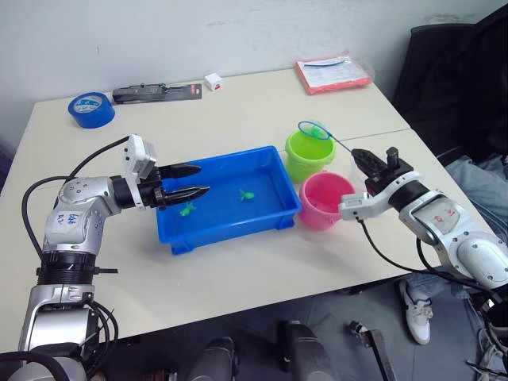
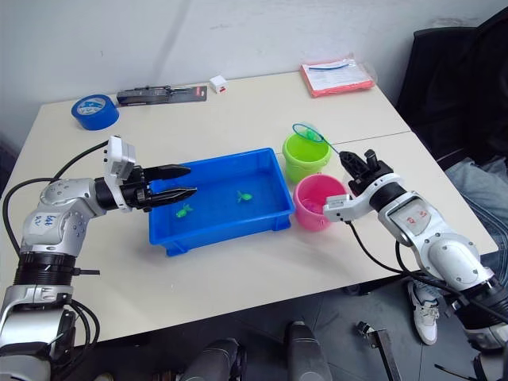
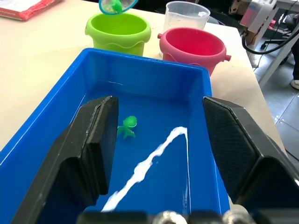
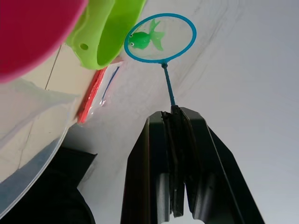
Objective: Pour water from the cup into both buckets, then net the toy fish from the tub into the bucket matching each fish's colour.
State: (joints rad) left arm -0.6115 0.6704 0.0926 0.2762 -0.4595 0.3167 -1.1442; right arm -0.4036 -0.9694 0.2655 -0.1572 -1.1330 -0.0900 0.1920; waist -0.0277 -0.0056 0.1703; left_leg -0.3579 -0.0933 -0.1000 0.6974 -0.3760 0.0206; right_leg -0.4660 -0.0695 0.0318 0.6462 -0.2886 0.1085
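The blue tub (image 1: 226, 226) sits mid-table with two green toy fish (image 1: 187, 209) (image 1: 246, 194) in it. My left gripper (image 1: 202, 178) is open, reaching over the tub's left end, one fish (image 3: 127, 127) just beyond its fingers. My right gripper (image 4: 173, 116) is shut on the net's thin handle. The blue hoop of the net (image 1: 314, 129) hovers over the green bucket (image 1: 309, 157) and carries a green fish (image 4: 145, 39). The pink bucket (image 1: 324, 202) stands beside the tub's right end. The clear cup (image 3: 187, 15) stands behind the pink bucket.
At the table's far side lie a blue tape roll (image 1: 90, 109), a black packaged tool (image 1: 155, 92), a small white cube (image 1: 213, 80) and an orange folder (image 1: 333, 71). A black chair (image 1: 460, 71) stands to the right. The table's near edge runs close below the tub.
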